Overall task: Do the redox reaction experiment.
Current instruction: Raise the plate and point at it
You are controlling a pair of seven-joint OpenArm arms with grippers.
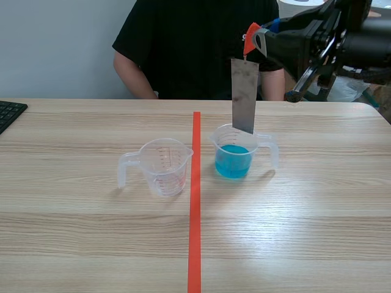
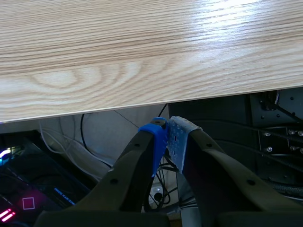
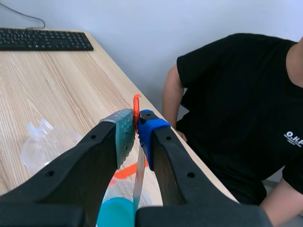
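My right gripper (image 1: 255, 44) comes in high from the right and is shut on the orange-red tab (image 3: 136, 105) at the top of a grey metal strip (image 1: 244, 94). The strip hangs upright with its lower end just inside the rim of a clear measuring cup holding blue liquid (image 1: 234, 157), right of the tape line. In the right wrist view the strip (image 3: 139, 177) drops between the fingers toward the blue liquid (image 3: 116, 213). An empty clear measuring cup (image 1: 161, 166) stands left of the line. My left gripper (image 2: 166, 138) is shut on nothing, below the table's edge (image 2: 142, 105).
A person in a black shirt (image 1: 195, 43) sits across the table. A black keyboard (image 1: 8, 113) lies at the far left edge. An orange-red tape line (image 1: 195, 201) runs down the table's middle. Cables and equipment lie under the table (image 2: 71, 161) near the left gripper.
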